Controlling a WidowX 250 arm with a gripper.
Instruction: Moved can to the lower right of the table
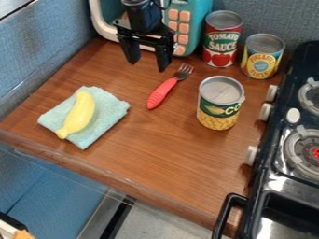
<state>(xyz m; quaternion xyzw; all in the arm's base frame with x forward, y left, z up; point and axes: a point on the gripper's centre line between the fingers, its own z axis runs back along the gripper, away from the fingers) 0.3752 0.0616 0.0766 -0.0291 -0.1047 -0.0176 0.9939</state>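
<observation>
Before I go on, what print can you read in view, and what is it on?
"TOMATO SAUCE" on the red can.
"PINEAPPLE" on the yellow can; word below too small.
"CO" on the green-and-yellow can; the rest curves out of sight.
Marks on the teal toy microwave: too small to read.

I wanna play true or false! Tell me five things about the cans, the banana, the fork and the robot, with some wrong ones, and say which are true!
1. The banana is on the cloth. True.
2. The fork has a blue handle. False: its handle is red.
3. The corn can stands upright on the table. True.
4. The gripper is holding the tomato can. False: the gripper is open and empty, and the tomato can stands at the back.
5. The fork is between the cloth and the corn can. True.
</observation>
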